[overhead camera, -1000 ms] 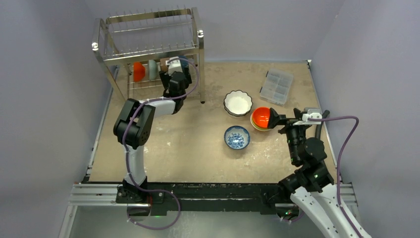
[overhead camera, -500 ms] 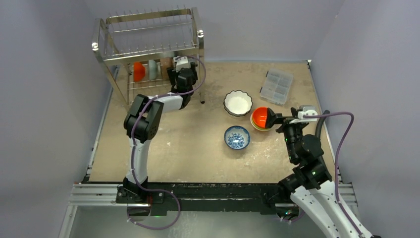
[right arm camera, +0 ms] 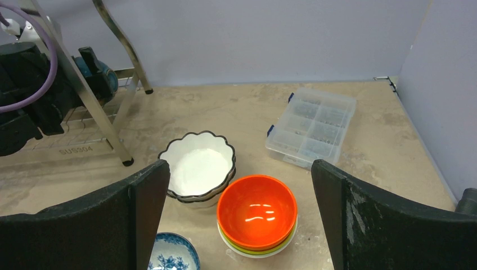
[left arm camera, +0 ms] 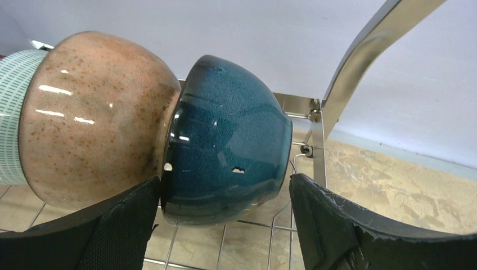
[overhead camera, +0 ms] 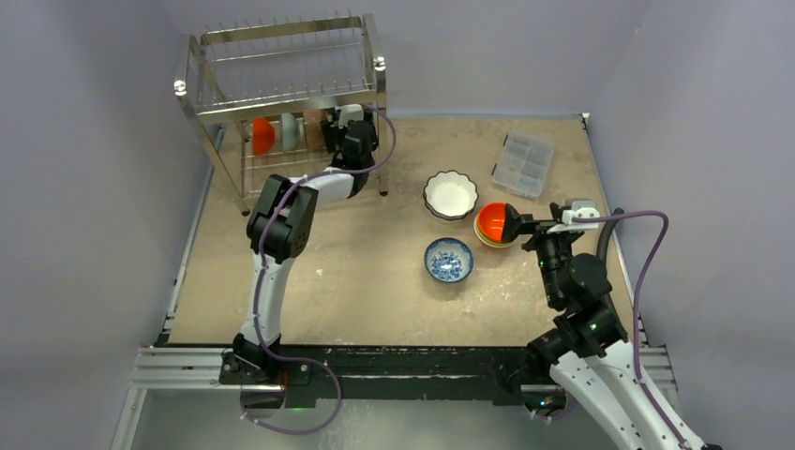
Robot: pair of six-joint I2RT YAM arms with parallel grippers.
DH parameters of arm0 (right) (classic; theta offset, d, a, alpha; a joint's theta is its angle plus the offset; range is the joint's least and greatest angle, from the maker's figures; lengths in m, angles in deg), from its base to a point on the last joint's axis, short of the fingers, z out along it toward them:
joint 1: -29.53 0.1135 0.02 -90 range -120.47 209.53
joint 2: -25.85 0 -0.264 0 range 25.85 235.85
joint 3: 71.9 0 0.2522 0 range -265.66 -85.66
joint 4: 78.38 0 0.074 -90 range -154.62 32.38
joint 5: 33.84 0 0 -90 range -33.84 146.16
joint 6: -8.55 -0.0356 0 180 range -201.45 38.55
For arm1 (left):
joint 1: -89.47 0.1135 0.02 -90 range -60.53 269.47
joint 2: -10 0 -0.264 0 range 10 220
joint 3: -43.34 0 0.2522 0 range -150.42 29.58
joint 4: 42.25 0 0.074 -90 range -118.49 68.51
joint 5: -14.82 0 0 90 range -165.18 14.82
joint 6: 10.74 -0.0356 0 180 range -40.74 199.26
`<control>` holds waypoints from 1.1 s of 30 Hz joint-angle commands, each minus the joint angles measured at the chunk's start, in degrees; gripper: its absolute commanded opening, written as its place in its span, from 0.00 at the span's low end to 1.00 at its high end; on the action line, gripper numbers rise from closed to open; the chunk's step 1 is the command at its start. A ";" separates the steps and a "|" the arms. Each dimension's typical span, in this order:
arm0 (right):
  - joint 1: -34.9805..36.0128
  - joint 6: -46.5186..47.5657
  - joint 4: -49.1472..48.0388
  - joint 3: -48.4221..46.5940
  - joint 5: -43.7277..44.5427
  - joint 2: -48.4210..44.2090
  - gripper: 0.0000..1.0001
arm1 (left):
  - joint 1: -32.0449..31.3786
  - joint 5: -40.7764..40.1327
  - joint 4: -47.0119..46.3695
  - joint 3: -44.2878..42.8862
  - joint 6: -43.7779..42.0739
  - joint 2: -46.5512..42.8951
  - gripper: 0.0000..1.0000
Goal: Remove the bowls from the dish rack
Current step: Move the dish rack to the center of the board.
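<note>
Since the teal bowl (left arm camera: 225,140) stands on edge in the lower tier of the dish rack (overhead camera: 281,105), rim against the tan bowl (left arm camera: 95,124), you have it squarely between the spread jaws of the left gripper (left arm camera: 225,188), contact unclear; the right gripper (right arm camera: 241,169), jaws released, hangs well apart.

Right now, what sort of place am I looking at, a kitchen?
Likely a robot test bench, not a kitchen: arms bolted to a table walled in plain grey, with a steel dish rack and bowls as props.
</note>
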 commanded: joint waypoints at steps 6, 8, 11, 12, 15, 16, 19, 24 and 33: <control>0.08 1.09 -2.54 0.34 -0.21 0.91 0.99 | -0.60 -6.29 1.87 -8.60 -6.31 4.58 0.83; 0.07 1.09 -2.62 0.42 -0.34 1.06 0.99 | -0.82 -7.11 2.56 -10.24 -7.81 5.73 0.83; 0.12 1.17 -2.66 0.49 -0.52 1.23 0.99 | -1.25 -8.48 3.70 -12.66 -9.60 7.44 0.83; 0.08 1.18 -2.70 0.51 -0.49 1.37 0.99 | -1.32 -8.83 4.40 -13.37 -9.88 7.92 0.83; 0.07 1.26 -2.79 0.60 -0.64 1.63 0.99 | -1.63 -10.15 4.77 -15.16 -10.33 9.37 0.83; 0.07 1.27 -2.79 0.60 -0.77 1.79 0.99 | -1.67 -10.60 4.86 -15.42 -10.33 9.78 0.83; 0.07 1.33 -2.81 0.60 -0.83 2.06 0.99 | -1.85 -10.78 4.39 -14.67 -10.33 9.72 0.83; 0.08 1.44 -2.89 0.60 -0.84 2.13 0.99 | -2.70 -10.43 1.63 -9.77 -13.01 5.34 0.84; 0.08 1.44 -2.98 0.93 -1.50 0.17 0.99 | -4.53 -7.81 4.03 1.85 -11.15 -6.28 0.88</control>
